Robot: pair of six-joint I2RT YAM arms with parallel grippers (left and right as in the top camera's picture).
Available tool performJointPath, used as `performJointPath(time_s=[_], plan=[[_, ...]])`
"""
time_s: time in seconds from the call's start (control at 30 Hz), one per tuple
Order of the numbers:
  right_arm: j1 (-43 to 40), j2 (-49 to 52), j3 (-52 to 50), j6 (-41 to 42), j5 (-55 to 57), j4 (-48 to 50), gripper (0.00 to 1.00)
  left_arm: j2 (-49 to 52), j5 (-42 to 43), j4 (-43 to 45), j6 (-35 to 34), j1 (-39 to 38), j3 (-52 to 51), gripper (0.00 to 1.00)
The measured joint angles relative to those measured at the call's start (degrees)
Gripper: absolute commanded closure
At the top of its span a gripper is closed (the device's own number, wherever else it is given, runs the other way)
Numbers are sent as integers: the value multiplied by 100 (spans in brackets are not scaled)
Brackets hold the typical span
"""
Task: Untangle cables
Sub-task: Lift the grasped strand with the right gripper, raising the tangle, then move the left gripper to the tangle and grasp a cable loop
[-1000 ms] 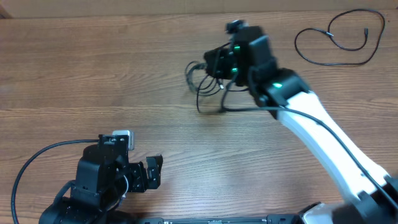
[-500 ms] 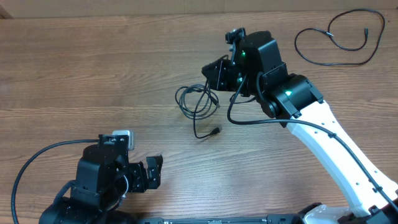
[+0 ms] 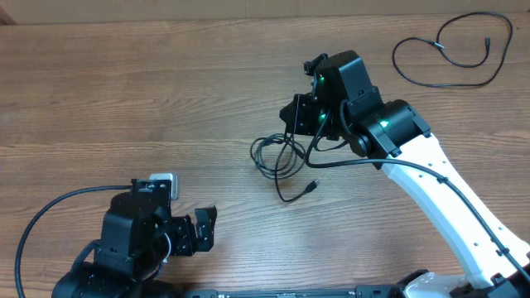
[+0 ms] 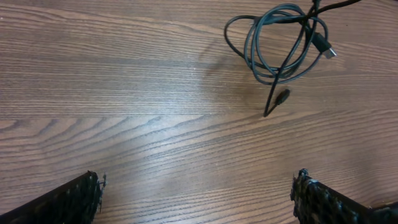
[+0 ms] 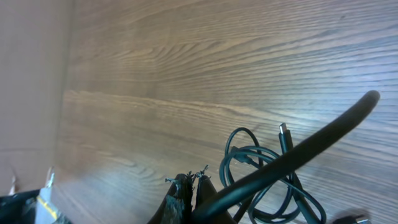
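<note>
A small tangle of thin black cables (image 3: 280,156) hangs in loops above the wooden table at centre, with a plug end (image 3: 313,185) trailing toward the front. My right gripper (image 3: 296,117) sits at the tangle's far right edge and is shut on a strand of it. In the right wrist view the jaws (image 5: 191,185) are closed, a blurred strand crosses in front, and the loops (image 5: 267,180) lie just right of them. My left gripper (image 3: 203,228) is open and empty at the front left. In the left wrist view the tangle (image 4: 280,43) lies far ahead of the open fingers (image 4: 199,199).
A separate loose black cable (image 3: 439,40) lies in a wide loop at the table's far right corner. My left arm's thick cable (image 3: 50,207) curves at the front left. The white right arm (image 3: 447,199) slants across the right side.
My right gripper moved toward the front with the strand. The tangle went from bunched under the gripper to hanging in open loops in the air, shifting forward and slightly right. The left arm has not moved.
</note>
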Motion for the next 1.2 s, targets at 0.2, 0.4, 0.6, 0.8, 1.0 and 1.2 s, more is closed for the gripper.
performJointPath(time_s=[0.2,0.4,0.6,0.8,1.0,1.2], plan=[[13,0,0,-2,-415,-37,96,0,7,4,-4,0,0,0],[76,0,0,31,-579,-35,96,0,74,31,-691,0,0,0],[107,0,0,278,-632,-33,96,0,492,356,-1631,0,-4,10],[111,0,0,389,-634,-17,96,210,601,378,-1982,0,-280,12],[251,0,0,435,-634,-15,96,988,839,861,-2129,0,-463,16],[354,0,0,450,-649,-9,96,1919,1163,1587,-2124,0,-472,23]])
